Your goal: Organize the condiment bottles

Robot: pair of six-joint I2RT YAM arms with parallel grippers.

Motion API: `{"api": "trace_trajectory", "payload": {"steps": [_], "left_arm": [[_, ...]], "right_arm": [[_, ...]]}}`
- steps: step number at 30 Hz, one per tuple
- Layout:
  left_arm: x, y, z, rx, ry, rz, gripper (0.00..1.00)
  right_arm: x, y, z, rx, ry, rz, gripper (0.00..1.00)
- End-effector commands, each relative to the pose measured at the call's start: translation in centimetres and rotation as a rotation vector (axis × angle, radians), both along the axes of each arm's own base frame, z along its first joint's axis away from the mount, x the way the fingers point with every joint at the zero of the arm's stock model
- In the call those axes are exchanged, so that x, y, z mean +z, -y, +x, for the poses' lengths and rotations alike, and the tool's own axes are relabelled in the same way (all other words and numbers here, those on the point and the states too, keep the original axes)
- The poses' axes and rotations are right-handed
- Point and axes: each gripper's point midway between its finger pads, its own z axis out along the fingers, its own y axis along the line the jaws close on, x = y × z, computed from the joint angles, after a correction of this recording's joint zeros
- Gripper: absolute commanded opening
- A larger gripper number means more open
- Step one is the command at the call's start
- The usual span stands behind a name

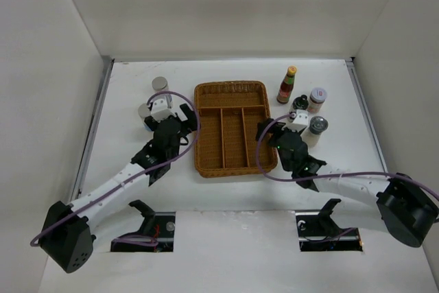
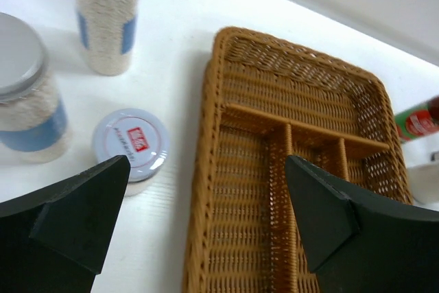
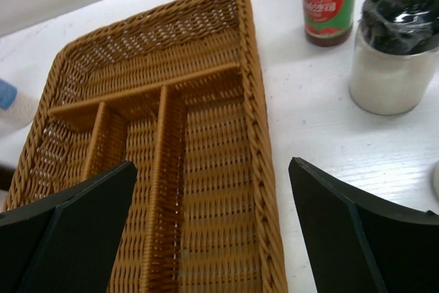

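Observation:
The brown wicker tray [image 1: 233,162] lies mid-table. Left of it stand two white silver-capped jars [image 1: 160,85] [image 1: 145,111]; the left wrist view shows them [image 2: 106,15] [image 2: 24,94] with a short white-lidded jar [image 2: 130,142]. Right of the tray stand the yellow-capped dark-red sauce bottle [image 1: 287,86], black-capped bottle [image 1: 300,103], white-lidded jar [image 1: 317,99] and grey-lidded shaker [image 1: 317,126]. My left gripper [image 1: 186,123] [image 2: 206,169] hangs open and empty over the tray's left rim. My right gripper [image 1: 266,132] [image 3: 212,166] hangs open and empty over its right rim, near the sauce bottle [image 3: 329,1] and black-capped bottle [image 3: 394,53].
The tray [image 2: 206,135] [image 3: 260,135] has one cross compartment at the far end and three long ones, all holding nothing. White walls close the table at the back and both sides. Purple cables loop over both arms.

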Motion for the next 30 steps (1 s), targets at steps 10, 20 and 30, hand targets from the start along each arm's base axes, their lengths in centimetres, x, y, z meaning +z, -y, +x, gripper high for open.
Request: {"api": "trace_trajectory", "payload": {"steps": [10, 20, 30], "left_arm": [[9.0, -7.0, 2.7, 0.269, 0.137, 0.067, 1.00], [5.3, -11.1, 1.7, 0.349, -0.026, 0.191, 0.77], [0.9, -13.5, 5.1, 0.452, -0.116, 0.197, 0.89]], "right_arm": [[3.5, -3.4, -0.9, 0.147, 0.086, 0.072, 0.49], [2.7, -4.4, -0.7, 0.177, 0.056, 0.060, 0.73], [1.4, -5.9, -0.6, 0.232, 0.030, 0.064, 0.90]]}}
